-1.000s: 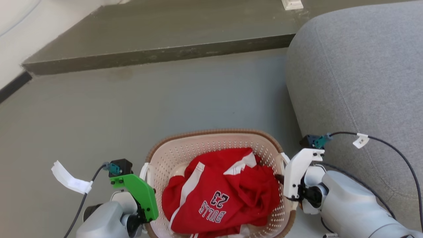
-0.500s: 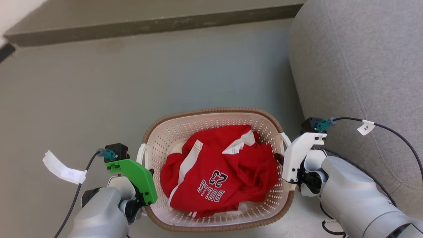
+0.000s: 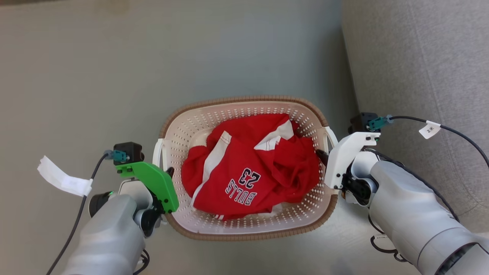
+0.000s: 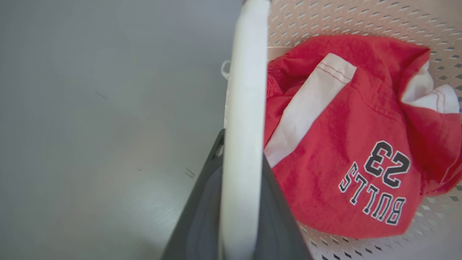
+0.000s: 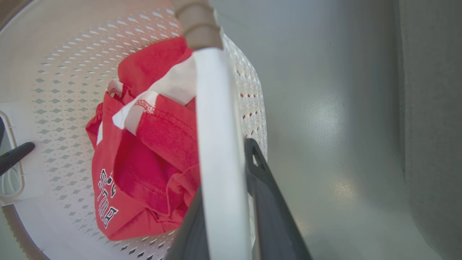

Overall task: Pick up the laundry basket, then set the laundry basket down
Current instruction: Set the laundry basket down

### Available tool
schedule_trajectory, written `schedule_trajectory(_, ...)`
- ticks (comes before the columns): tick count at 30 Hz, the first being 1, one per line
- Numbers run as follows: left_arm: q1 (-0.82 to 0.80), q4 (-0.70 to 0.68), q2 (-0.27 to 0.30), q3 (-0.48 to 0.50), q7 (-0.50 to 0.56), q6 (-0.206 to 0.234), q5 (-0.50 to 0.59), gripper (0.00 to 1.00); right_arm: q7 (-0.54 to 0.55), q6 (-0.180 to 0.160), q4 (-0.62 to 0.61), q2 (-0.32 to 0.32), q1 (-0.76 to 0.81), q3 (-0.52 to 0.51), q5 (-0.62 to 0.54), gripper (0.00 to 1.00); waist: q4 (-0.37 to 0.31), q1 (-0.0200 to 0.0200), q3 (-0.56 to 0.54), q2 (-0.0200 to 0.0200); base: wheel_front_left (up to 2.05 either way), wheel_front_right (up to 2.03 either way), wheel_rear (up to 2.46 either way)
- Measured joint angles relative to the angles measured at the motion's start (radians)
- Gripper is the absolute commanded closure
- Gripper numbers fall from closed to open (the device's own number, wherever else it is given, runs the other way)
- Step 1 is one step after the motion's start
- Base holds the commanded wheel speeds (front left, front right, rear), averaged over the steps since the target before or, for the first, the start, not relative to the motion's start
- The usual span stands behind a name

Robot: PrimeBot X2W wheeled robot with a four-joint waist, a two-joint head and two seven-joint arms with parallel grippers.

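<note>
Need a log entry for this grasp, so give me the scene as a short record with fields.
basket: cream, perforated, brown rim; resting or lifted, cannot tell
contents: red jersey, printed BULLS 23
left gripper: fingers either side of the white left handle, closed on it
right gripper: fingers either side of the white right handle, closed on it
floor: grey, under the basket
sofa: grey, to the basket's right
</note>
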Motion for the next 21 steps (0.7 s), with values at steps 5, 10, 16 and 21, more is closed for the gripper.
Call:
schedule_trajectory(5,-0.021,-0.003,0.004,-0.003,-0.014,0.0,0.002,1.0,-0.02,0.0,0.0,0.0,-0.013,0.0,0.0,1.0,0.001,0.0001,0.051,0.0,0.0,0.0,0.0)
schedule_trajectory(10,-0.048,-0.009,0.01,-0.008,-0.035,0.0,0.016,1.0,-0.04,0.0,-0.001,0.0,-0.037,0.001,0.0,1.0,0.004,0.0001,0.1,0.0,0.0,0.0,0.0)
schedule_trajectory(16,-0.065,-0.01,0.013,-0.013,-0.061,0.0,0.027,1.0,-0.065,0.0,-0.003,0.0,-0.051,0.004,0.0,1.0,0.009,0.0001,0.154,0.0,0.0,0.0,0.0)
schedule_trajectory(21,-0.08,-0.009,0.016,-0.022,-0.074,0.0,0.028,1.0,-0.091,0.0,-0.009,-0.001,-0.057,0.013,0.0,1.0,0.013,0.0,0.2,0.0,0.0,0.0,0.0)
